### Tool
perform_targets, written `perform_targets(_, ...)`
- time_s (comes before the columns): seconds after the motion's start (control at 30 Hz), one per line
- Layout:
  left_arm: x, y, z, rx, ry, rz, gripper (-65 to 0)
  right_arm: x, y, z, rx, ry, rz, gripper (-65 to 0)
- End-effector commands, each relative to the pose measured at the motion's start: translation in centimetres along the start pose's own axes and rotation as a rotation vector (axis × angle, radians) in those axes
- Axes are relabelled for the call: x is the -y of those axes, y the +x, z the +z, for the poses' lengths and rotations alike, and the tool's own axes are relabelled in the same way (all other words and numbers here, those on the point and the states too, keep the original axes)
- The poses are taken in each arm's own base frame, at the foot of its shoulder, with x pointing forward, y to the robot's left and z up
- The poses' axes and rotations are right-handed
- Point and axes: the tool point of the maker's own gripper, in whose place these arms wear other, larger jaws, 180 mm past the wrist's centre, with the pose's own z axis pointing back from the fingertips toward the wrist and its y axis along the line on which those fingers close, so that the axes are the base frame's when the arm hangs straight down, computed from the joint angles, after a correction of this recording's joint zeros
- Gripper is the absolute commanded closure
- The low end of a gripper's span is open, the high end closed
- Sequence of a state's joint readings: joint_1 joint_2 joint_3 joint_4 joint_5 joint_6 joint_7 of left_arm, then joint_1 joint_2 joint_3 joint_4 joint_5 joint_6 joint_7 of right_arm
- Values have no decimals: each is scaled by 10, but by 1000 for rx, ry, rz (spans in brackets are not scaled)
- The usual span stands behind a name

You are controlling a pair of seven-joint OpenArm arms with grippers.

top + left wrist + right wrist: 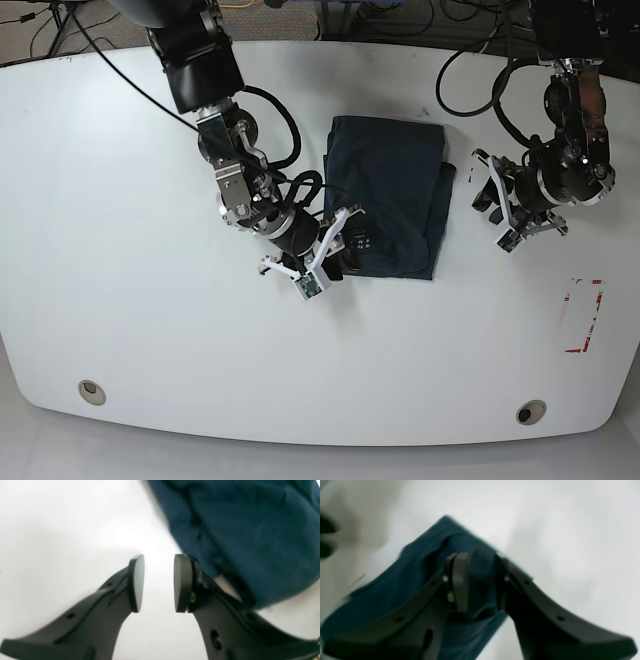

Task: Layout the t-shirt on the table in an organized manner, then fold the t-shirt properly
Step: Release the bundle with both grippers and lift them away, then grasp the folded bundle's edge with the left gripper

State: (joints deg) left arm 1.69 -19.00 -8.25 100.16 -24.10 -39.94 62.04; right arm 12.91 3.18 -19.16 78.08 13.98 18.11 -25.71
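The t-shirt [388, 195] lies folded into a compact dark navy rectangle near the middle of the white surface [120, 330], slightly toward its far edge.

The right hand [480, 582] sits above the t-shirt's near-left corner, its pads part open with no cloth between them. That wrist view is blurred, but the pads stand apart above the t-shirt, holding nothing.

The left hand [159, 583] hangs just beside the t-shirt's right edge, its pads a narrow gap apart with only bare surface between them, holding nothing.

Right of the t-shirt, near the surface's edge, is a red-outlined rectangle mark [584, 315]. Two round grommet holes [91, 391] sit along the near edge.
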Motion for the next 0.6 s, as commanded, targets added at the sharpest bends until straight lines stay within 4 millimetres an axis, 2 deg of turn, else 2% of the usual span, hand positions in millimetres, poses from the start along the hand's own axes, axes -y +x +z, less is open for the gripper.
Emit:
perform_targets(0.0, -1, 4, 8, 20, 13, -26, -185, 17, 10, -14, 47, -3, -12, -160)
perform_targets(0.17, 9, -7, 9, 1, -2, -25, -185, 38, -4, -22, 18, -1, -16, -160)
perform_targets(0.4, 12, -11, 7, -8, -8, -20, -185, 48, 8, -20, 36, -5, 9, -160)
perform_targets(0.47, 13, -10, 7, -5, -11, -18, -185, 49, 16, -17, 55, -6, 21, -160)
perform_targets(0.57, 14, -9, 6, -2, -15, -20, -185, 41, 43, -10, 116, 7, 58, -160)
